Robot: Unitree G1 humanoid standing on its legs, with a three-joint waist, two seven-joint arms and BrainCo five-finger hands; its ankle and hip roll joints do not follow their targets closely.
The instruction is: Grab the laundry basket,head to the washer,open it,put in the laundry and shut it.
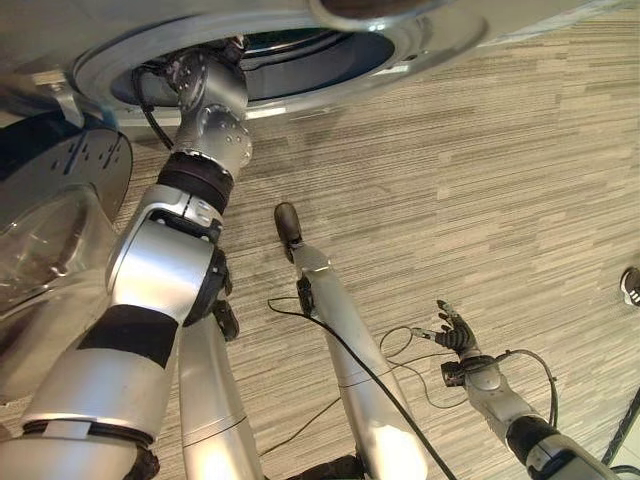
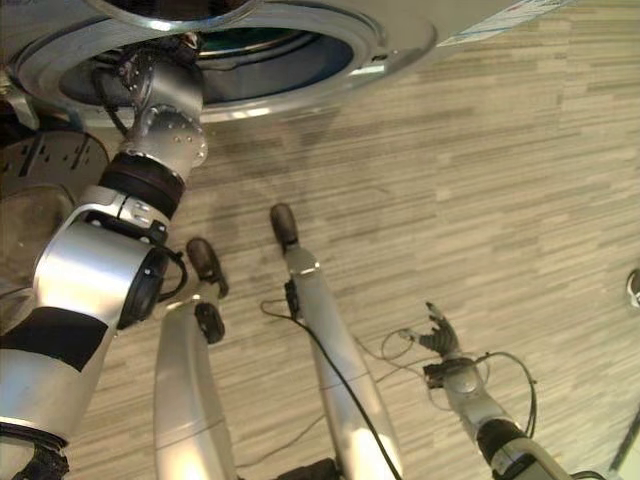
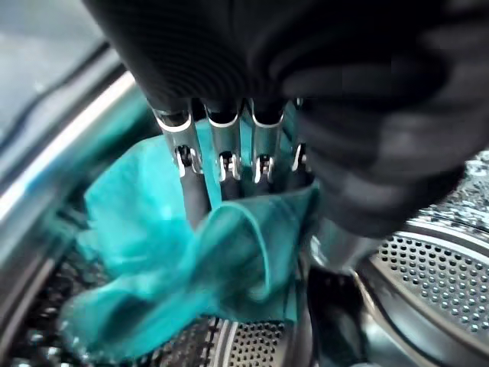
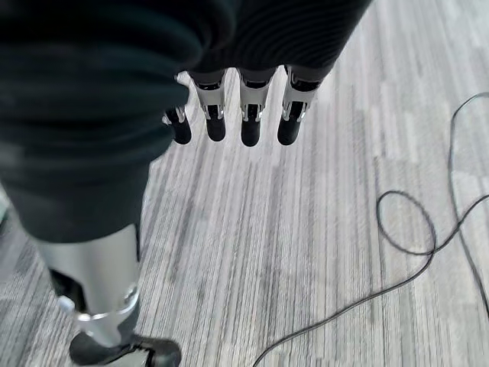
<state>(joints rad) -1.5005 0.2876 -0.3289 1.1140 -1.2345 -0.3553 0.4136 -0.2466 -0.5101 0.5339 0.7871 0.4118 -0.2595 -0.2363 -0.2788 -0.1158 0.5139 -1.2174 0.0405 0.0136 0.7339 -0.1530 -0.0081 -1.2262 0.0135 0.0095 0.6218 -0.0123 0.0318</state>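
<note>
At the far left, the washer's round glass-and-grey door (image 1: pixel 50 230) stands swung open beside the chrome-ringed round opening of the washer (image 1: pixel 420 50). The left arm reaches through that opening, and the left hand (image 3: pixel 229 145) is inside the perforated steel drum (image 3: pixel 443 275). In its wrist view the fingers curl down into a crumpled teal cloth (image 3: pixel 206 267), which bunches round them, and the hand is opening to let go of the laundry, low in the drum near its front lip.

The step in hand seems to be the drop-off. To do it well, the cloth should go deep, well behind the chrome rim, before the fingers spread, so no corner trails over the lip where the door would catch it. Then draw the hand out straight.

To the right, the right hand (image 4: pixel 229 115) hangs idle over the striped grey carpet floor (image 1: pixel 520 180), fingers straight, relaxed and holding nothing.
</note>
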